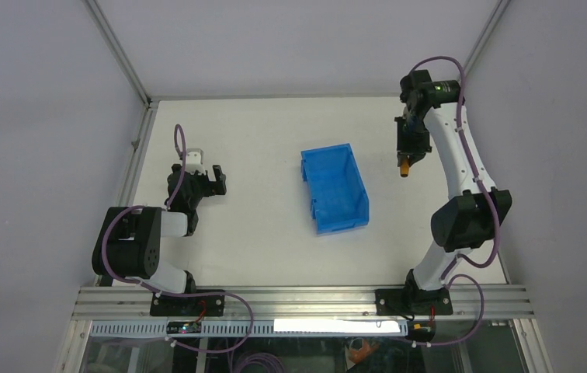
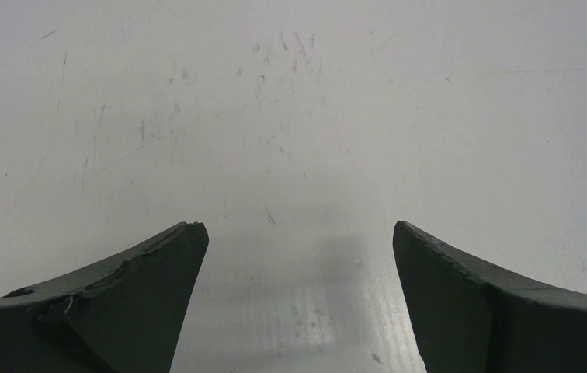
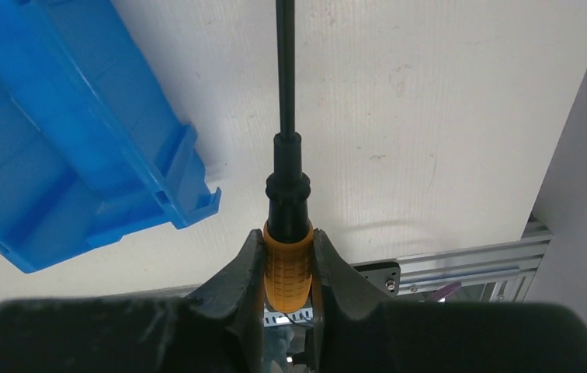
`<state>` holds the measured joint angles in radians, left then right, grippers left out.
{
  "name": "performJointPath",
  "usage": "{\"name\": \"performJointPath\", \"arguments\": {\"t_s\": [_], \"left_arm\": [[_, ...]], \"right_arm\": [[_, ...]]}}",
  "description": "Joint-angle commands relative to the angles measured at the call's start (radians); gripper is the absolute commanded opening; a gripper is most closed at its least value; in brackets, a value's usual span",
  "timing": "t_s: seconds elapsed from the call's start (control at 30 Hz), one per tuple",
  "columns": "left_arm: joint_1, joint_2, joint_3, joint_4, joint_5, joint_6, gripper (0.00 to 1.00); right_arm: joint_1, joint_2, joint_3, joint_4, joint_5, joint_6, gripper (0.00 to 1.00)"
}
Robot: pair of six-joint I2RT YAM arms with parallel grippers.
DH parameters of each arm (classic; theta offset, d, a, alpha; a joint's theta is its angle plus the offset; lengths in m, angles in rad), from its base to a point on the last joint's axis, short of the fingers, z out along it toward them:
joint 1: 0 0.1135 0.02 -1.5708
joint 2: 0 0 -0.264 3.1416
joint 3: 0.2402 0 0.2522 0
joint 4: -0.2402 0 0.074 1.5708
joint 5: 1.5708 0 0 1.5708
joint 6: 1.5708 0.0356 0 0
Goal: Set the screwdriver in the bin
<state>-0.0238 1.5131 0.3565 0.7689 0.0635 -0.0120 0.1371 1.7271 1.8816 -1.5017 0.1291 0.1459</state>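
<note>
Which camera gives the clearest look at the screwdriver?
The right wrist view: the screwdriver is close up, its orange handle pinched in the right claw, black shaft pointing away. The top view shows only a small orange bit below that claw. The left wrist view shows none of it.

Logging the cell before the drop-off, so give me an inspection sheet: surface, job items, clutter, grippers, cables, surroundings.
Surface: white table, scuffed.
Job's things: bright blue ridged plastic bin at centre, nothing seen inside; small orange-handled screwdriver with black shaft, to the right of the bin.
Clutter: nothing seen.
Grippers: left gripper open, holding nothing; right gripper shut on the screwdriver's handle.
Cables: purple cables along both arms.
Surroundings: grey walls; aluminium rail at near edge.
</note>
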Motion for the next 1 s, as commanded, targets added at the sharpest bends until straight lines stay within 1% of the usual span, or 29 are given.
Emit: {"name": "performJointPath", "arguments": {"t_s": [0.0, 0.17, 0.23, 0.33, 0.43, 0.6, 0.77, 0.87, 0.97], "left_arm": [[0.01, -0.007, 0.02, 0.05, 0.027, -0.008, 0.99], [0.01, -0.007, 0.019, 0.051, 0.027, -0.008, 0.99], [0.01, -0.007, 0.019, 0.051, 0.027, -0.008, 0.99], [0.01, -0.008, 0.019, 0.05, 0.026, -0.008, 0.99], [0.01, -0.008, 0.019, 0.05, 0.027, -0.008, 0.99], [0.01, -0.008, 0.019, 0.05, 0.027, -0.008, 0.99], [0.01, -0.007, 0.019, 0.05, 0.027, -0.008, 0.99], [0.01, -0.007, 0.019, 0.05, 0.027, -0.008, 0.99], [0.01, -0.007, 0.019, 0.05, 0.026, -0.008, 0.99]], "right_arm": [[0.107, -0.032, 0.012, -0.055, -0.011, 0.062, 0.0], [0.28, -0.083, -0.018, 0.098, -0.039, 0.181, 0.0], [0.349, -0.085, -0.025, 0.143, -0.046, 0.199, 0.0], [0.435, -0.08, -0.053, 0.19, -0.003, 0.223, 0.0], [0.497, -0.078, -0.15, 0.28, 0.044, 0.246, 0.0], [0.548, -0.067, -0.375, 0.502, 0.1, 0.292, 0.0], [0.564, -0.025, -0.535, 0.681, 0.156, 0.31, 0.0], [0.563, 0.048, -0.577, 0.748, 0.156, 0.306, 0.0], [0.564, 0.118, -0.576, 0.765, 0.172, 0.306, 0.01]]}}
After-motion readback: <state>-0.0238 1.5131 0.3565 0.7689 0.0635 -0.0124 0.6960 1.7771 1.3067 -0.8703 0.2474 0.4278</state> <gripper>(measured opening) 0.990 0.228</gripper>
